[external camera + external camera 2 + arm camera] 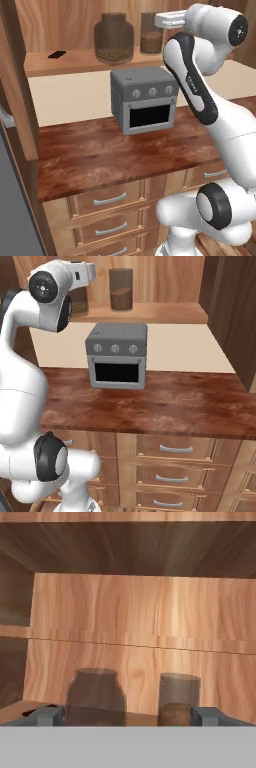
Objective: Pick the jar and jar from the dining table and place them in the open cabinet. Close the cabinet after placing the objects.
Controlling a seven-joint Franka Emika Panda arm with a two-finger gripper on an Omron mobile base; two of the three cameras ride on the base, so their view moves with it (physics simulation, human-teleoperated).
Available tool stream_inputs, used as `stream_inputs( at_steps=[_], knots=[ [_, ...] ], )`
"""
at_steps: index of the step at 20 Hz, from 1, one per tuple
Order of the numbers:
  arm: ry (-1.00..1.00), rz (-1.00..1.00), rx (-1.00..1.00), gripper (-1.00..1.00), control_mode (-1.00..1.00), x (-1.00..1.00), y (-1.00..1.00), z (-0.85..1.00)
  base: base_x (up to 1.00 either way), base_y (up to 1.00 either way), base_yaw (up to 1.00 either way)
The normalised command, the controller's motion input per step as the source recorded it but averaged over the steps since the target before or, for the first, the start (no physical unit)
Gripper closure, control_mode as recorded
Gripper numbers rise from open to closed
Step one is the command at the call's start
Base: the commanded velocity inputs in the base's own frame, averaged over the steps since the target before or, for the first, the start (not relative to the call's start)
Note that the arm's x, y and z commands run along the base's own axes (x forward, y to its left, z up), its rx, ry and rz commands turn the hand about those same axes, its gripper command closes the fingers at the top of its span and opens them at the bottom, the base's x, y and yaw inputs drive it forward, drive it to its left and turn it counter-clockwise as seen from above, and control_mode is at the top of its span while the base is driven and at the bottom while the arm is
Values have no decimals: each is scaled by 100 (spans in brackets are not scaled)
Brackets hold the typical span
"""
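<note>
while the fingers (127,716) gape, both jars (95,697) stand inside the cabinet (125,612).

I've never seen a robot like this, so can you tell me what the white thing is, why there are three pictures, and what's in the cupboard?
The white thing is a robot arm standing in a pretend kitchen. Two pictures come from cameras behind it, one on each side. The third comes from a camera on its hand, looking into the open cabinet. On the cabinet's bottom board stand two glass jars: a wide jar with yellowish pellets and a slim jar with brown powder. Below, a grey oven sits on a wooden counter. The gripper is open and holds nothing.
</note>
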Motion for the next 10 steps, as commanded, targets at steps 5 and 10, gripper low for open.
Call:
stream_inputs(
  at_steps=[5, 10],
  knots=[
    [91, -12, -16, -100, -100, -93, 6, -47, 0, 0, 0],
    [43, -17, -9, -100, -100, -100, 3, -48, 0, 0, 0]
  ],
)
